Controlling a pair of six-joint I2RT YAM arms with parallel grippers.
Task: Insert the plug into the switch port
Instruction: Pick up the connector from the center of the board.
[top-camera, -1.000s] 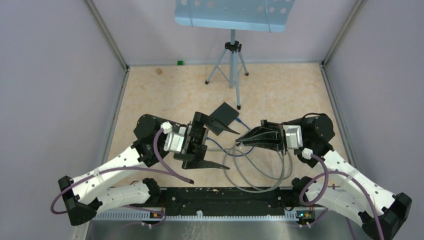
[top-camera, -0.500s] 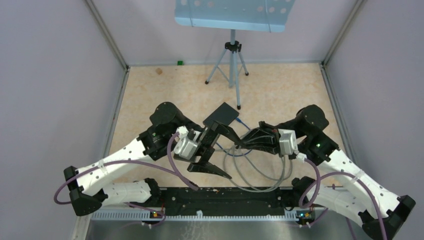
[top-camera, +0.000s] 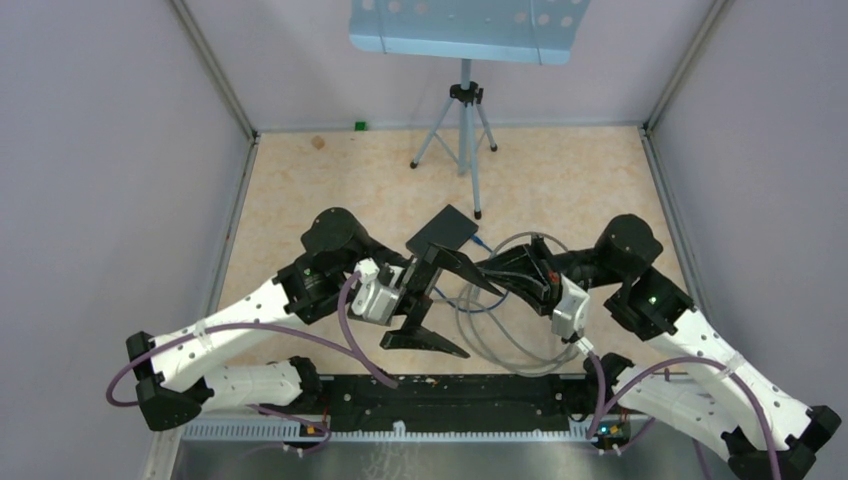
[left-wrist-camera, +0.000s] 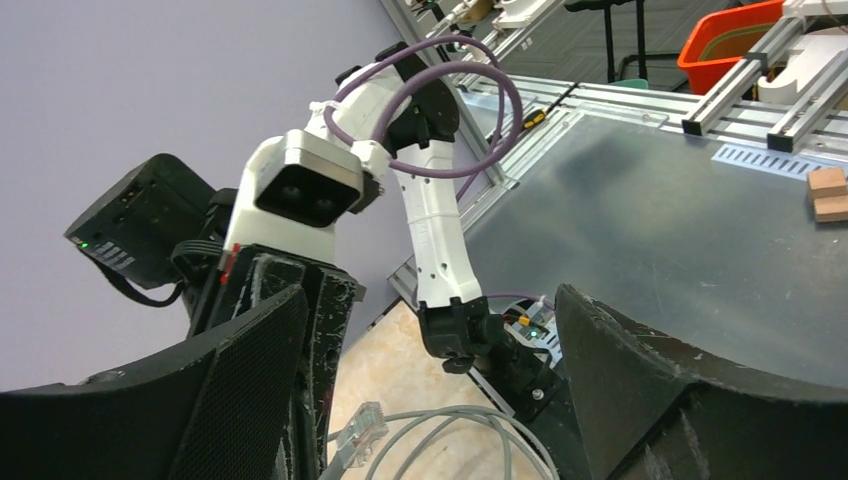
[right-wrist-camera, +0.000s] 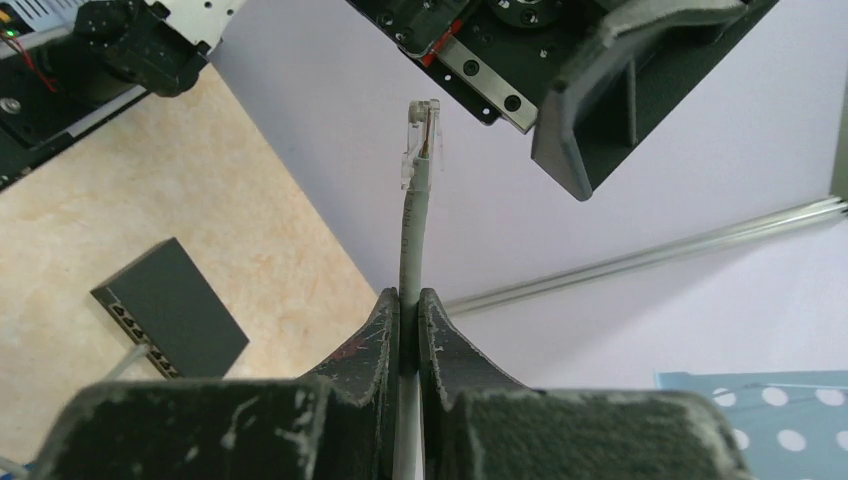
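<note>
— How does the clear plastic plug (right-wrist-camera: 420, 140) look?
— It tips a grey cable (right-wrist-camera: 410, 240) and sticks out past the right gripper (right-wrist-camera: 408, 305), which is clamped on that cable. It sits apart from the flat black switch box (right-wrist-camera: 170, 320).
— And the left gripper (left-wrist-camera: 430, 390)?
— Spread wide, holding nothing.
— Anything unclear?
— From above, the plug is lost between the two grippers.

Even, bright overhead light, soft shadows; close wrist-view foregrounds slightly blurred.

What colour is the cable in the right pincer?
Light grey cable with a clear plug; best in right wrist view.
</note>
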